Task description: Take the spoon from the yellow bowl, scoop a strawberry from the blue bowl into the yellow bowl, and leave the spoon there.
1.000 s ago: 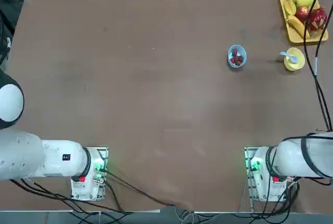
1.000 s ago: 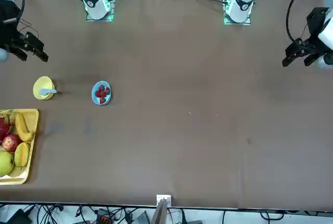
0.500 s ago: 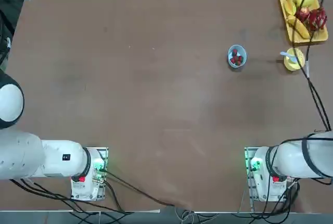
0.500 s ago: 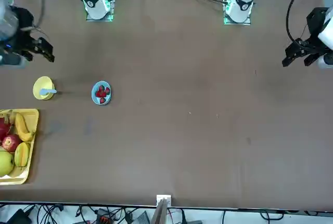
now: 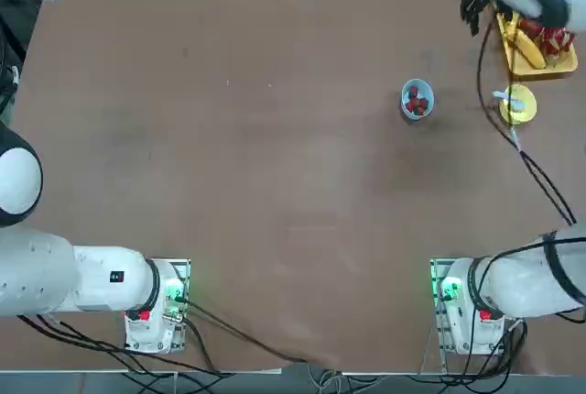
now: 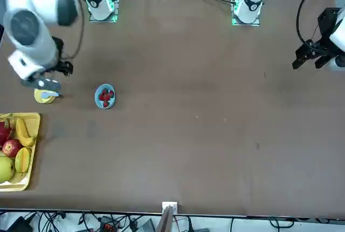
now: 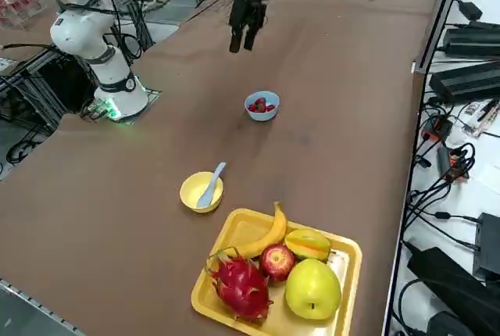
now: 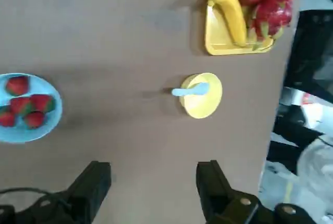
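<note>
The working arm has swung in over the far right part of the bench (image 5: 275, 183). In the top view, where the fruit tray could be seen almost whole a moment ago, the arm now covers part of it; in the front view the right gripper has been brought close to the line of sight to the yellow bowl (image 7: 191, 192). The fingers are held wide apart, as the right wrist view shows (image 8: 154, 169), with nothing between them.

Nothing on the bench has been shifted. The spoon (image 8: 191, 90) rests in the yellow bowl, its handle laid over the rim and pointed towards the blue bowl (image 8: 32, 136). The strawberries (image 8: 40, 102) are all in the blue bowl, and none is seen in the yellow one.

The approach appears to be under way, so the spoon has yet to be picked up and the scooping yet to be begun. Next, the gripper probably needs to be centred over the projecting handle and lowered, with the fingers set on either side of it. As the handle is thin and the bowl looks light, the rim could be nudged or the bowl tipped if the descent is made off line.
</note>
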Available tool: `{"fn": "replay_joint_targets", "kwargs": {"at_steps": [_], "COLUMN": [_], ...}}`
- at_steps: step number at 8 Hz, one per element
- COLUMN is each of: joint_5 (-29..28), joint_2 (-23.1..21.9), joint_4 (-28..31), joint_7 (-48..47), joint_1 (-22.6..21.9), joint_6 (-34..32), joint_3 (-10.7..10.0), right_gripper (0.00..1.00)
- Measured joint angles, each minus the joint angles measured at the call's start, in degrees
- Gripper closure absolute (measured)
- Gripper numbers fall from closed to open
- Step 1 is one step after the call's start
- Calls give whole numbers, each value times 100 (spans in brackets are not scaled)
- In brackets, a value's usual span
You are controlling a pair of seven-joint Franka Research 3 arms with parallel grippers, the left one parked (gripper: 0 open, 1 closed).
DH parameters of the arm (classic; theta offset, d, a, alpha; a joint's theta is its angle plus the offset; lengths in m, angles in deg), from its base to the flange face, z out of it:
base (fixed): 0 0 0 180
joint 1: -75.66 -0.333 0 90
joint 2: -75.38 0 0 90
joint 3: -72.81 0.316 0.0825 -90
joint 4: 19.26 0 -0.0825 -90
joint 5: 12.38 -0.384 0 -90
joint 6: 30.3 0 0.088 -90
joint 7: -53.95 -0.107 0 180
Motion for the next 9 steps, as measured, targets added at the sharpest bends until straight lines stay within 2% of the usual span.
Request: {"fn": "replay_joint_targets", "kwargs": {"at_steps": [2,4,7,9], "joint_5": [939,1789,2928,3475], "joint_2": [172,359,1172,1758], "joint_4": [848,1471,1654,1643], "joint_7": [-469,-1250,-2667,-3213], "joint_1": [-21,23,34,87], "joint_6": [685,983,1074,1088], "joint_3": [-24,-92,-96,-103], "right_gripper": [0,0,0,0]}}
